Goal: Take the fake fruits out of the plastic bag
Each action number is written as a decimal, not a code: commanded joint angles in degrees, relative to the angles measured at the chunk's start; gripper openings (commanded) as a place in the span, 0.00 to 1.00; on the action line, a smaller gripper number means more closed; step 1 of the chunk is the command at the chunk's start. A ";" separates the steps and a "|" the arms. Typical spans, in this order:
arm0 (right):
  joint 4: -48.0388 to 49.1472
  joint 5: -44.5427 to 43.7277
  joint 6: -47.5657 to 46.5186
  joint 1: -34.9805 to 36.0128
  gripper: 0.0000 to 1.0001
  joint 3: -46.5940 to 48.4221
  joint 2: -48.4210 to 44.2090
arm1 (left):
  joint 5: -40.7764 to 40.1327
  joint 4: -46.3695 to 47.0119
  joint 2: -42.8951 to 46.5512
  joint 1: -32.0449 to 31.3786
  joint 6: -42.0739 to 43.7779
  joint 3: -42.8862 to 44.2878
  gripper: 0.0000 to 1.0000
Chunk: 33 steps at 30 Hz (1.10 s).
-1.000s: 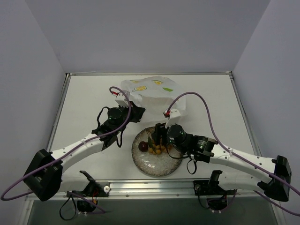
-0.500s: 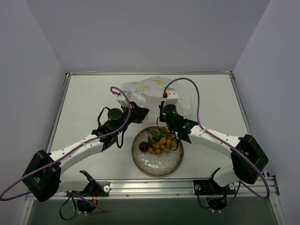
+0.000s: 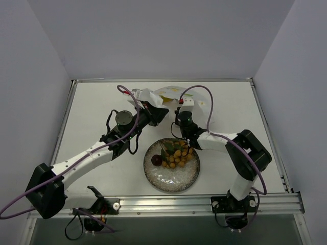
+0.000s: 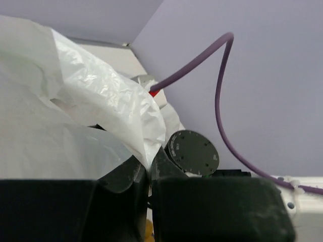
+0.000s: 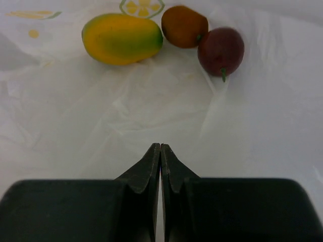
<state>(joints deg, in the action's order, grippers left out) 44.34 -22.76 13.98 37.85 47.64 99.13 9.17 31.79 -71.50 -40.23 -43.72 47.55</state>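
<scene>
1. The left fingers [image 4: 126,177] are clenched on a fold of the plastic bag [image 4: 101,96] and hold its mouth lifted. The film is thin and slick, so it could slide out of that pinch, and the mouth would sag over the fruit.
2. The right fingers [image 5: 149,166] are pressed together with nothing between them, pointing into the bag. Pushed forward like this, they would likely shove a fruit deeper or nip film instead, so they need to part first.
3. The mango [image 5: 122,38], orange ball [image 5: 184,25] and a maroon ball [image 5: 220,50] lie on the bag's floor at 12 o'clock from the fingertips. The two balls appear to touch, so nudging one may roll the other.
4. Only the right wrist view shows all three; from above, the bag hides the two balls.
5. Only the top view shows the plate [image 3: 173,179] on the bench [image 3: 92,107], at 6 o'clock from the bag. It carries the berry bunch [image 3: 176,153] and the other maroon ball [image 3: 156,160].
</scene>
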 commanded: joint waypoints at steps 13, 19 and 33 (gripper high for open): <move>-26.31 -3.96 1.49 -0.40 0.61 2.81 -33.90 | 1.81 -5.33 1.37 -0.29 -0.13 15.11 0.02; -34.04 2.28 3.42 -0.40 0.79 3.17 -34.98 | -0.99 -8.67 4.17 -0.03 2.50 8.21 0.02; -32.22 8.85 1.49 -9.45 0.61 2.81 -23.73 | -18.56 -48.19 23.25 0.85 14.37 8.86 0.91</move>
<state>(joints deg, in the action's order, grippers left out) 8.58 -20.91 16.14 29.41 49.32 74.46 -2.48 -4.82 -52.84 -39.99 -33.74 47.31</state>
